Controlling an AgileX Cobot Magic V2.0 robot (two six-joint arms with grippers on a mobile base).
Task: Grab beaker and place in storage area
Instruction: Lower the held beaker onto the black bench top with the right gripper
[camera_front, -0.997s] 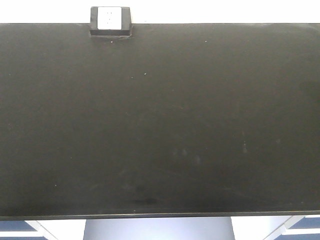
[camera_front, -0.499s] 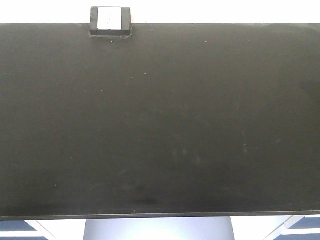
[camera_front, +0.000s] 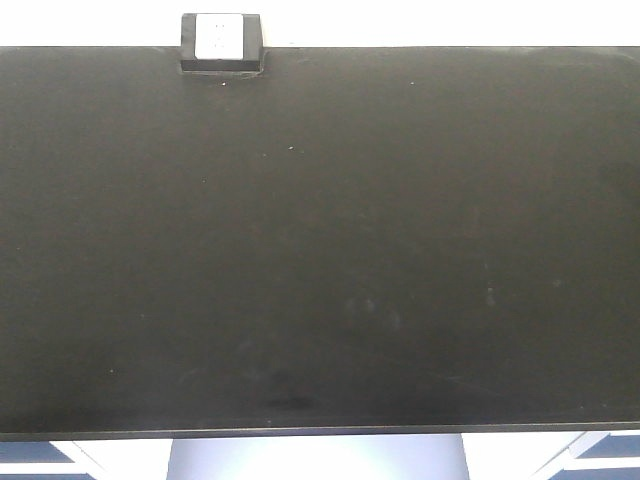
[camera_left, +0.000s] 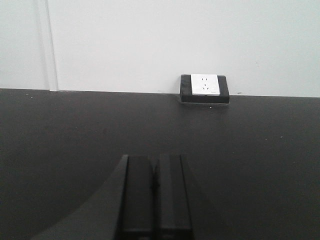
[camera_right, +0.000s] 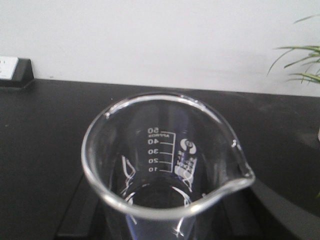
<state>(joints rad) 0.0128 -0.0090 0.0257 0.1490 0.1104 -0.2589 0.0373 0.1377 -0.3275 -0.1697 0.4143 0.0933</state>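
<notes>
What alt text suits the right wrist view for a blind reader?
A clear glass beaker with white marks from 10 to 50 and its spout at lower right fills the frame, gripped by the right pincer. Behind it are a black benchtop, a white wall, a socket box at left and green leaves at right.

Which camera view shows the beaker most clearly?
The right wrist view: the beaker fills the frame, with its rim, spout and white markings readable. The front and left wrist views show no beaker, only the black benchtop and the socket box.
</notes>
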